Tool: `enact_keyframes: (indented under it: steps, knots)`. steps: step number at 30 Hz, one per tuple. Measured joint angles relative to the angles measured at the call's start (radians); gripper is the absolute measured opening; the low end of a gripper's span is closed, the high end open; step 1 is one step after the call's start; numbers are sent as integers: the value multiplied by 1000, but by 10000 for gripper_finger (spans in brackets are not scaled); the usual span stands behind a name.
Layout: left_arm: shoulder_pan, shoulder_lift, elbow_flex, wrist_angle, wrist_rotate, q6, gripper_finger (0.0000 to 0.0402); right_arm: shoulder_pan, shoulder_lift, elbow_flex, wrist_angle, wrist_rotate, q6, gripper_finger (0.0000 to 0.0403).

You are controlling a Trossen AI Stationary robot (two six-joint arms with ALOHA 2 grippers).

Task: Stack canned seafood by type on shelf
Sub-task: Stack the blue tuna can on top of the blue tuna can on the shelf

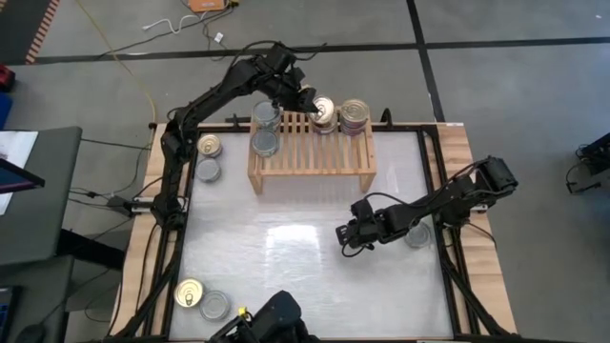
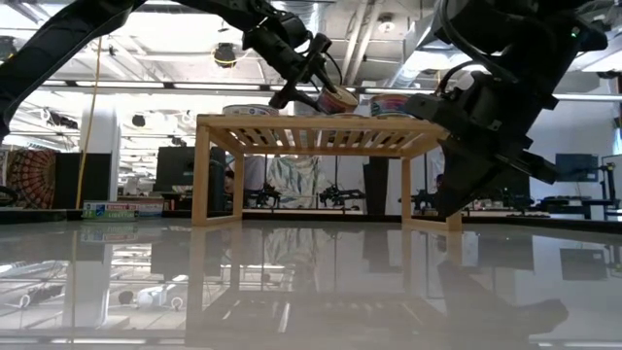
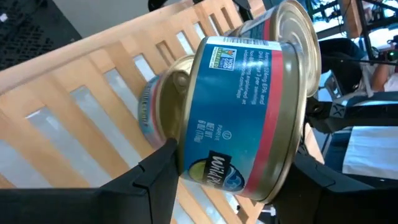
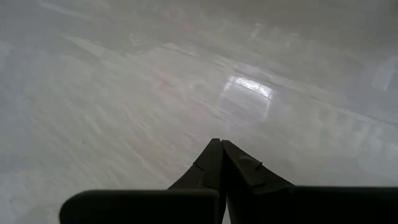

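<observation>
The light-wood shelf stands at the table's far side. On its slatted top stand stacks of canned seafood: silver-topped ones at the left and another stack at the right. My left gripper reaches in from the far left and is shut on a blue-labelled can with a gold lid, between those stacks at the shelf's far edge. My right gripper hangs shut over the bare table, right of centre, touching nothing. My left gripper pinches the blue-labelled can between its two fingers, one finger at the gold lid end and the other at the opposite flat end. The fingers slant down from the far left. The can is tilted above the slats; whether it rests on a can beneath, I cannot tell.
Loose cans lie on the table: a gold-topped one and a silver one left of the shelf, two more at the near left, and one under the right arm. The table's middle is bare.
</observation>
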Motion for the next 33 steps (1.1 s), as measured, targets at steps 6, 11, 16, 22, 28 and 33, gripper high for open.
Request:
enact_keyframes:
  steps: [6,11,16,22,28,33]
  knots:
    - [-2,-5,0,45,2,-24,206,3,0,0,-3,0,0,31]
    - [-4,-8,0,29,2,-25,206,3,0,0,-8,0,0,30]
    - [-22,-3,0,40,-5,-8,206,3,0,0,-12,0,0,30]
    - [-33,-3,0,54,-80,4,206,3,0,0,-12,0,0,30]
    - [-34,-2,0,65,-90,2,206,3,0,0,-12,0,0,30]
    - [-35,-2,0,65,-89,-1,206,3,0,0,-12,0,0,30]
